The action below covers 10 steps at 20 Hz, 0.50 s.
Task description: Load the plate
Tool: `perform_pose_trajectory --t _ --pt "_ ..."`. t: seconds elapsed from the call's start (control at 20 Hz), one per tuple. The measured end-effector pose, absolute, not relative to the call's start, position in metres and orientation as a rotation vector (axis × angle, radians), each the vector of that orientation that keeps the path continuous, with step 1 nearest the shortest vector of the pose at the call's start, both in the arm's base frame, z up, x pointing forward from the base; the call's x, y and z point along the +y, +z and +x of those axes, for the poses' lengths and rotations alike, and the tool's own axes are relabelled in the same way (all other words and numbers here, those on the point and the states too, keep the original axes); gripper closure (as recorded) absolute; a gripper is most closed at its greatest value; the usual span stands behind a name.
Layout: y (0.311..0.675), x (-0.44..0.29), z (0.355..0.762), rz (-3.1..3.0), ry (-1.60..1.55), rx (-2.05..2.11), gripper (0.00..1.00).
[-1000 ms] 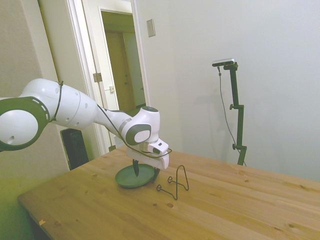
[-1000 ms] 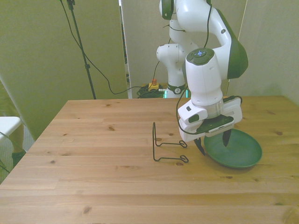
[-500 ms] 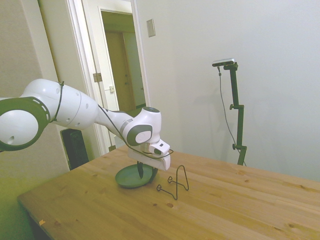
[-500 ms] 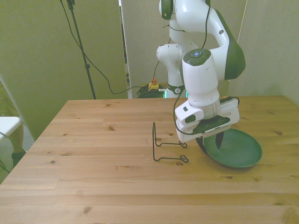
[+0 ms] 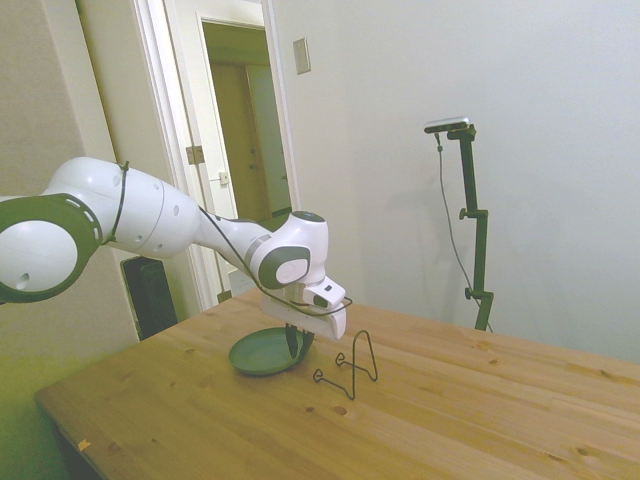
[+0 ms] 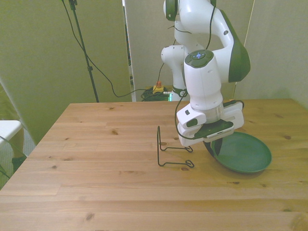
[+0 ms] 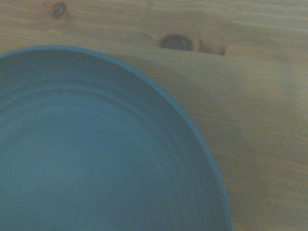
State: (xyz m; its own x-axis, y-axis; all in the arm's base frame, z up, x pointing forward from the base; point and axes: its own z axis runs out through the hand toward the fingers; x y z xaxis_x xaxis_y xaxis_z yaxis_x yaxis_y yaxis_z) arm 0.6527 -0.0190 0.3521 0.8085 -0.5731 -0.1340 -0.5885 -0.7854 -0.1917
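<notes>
Sliding toward the wire stand (image 6: 174, 150), the gripper (image 6: 214, 149) now has its dark fingers nearly together, pinching the teal plate's (image 6: 245, 154) near rim. That plate rests on the wooden table (image 6: 106, 187), just beside the stand.

The small round shallow plate (image 6: 243, 154) is showing dark green all over in the front view and a duller grey-green in the side view (image 5: 262, 353); close up (image 7: 96, 154) it is reading as plain teal, ringed with concentric ridges. The thin bent wire stand (image 6: 171, 149) is showing black. The wooden surface (image 6: 106, 168) is showing warm honey-brown planks with fine grain lines and scattered dark knots (image 7: 177, 42). The jointed robot arm (image 6: 207, 82) is showing glossy white with dark green patches, and its end effector (image 6: 213, 147) is showing dark, nearly black fingers under a white housing
</notes>
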Motion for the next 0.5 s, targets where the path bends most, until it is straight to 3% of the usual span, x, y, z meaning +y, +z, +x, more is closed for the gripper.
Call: perform_pose_trajectory --t 0.3,0.5 --pt "0.356 -0.018 0.656 -2.772 0.1 0.896 1.0" --pt "0.382 -0.006 0.64 -2.787 0.05 0.876 1.0"
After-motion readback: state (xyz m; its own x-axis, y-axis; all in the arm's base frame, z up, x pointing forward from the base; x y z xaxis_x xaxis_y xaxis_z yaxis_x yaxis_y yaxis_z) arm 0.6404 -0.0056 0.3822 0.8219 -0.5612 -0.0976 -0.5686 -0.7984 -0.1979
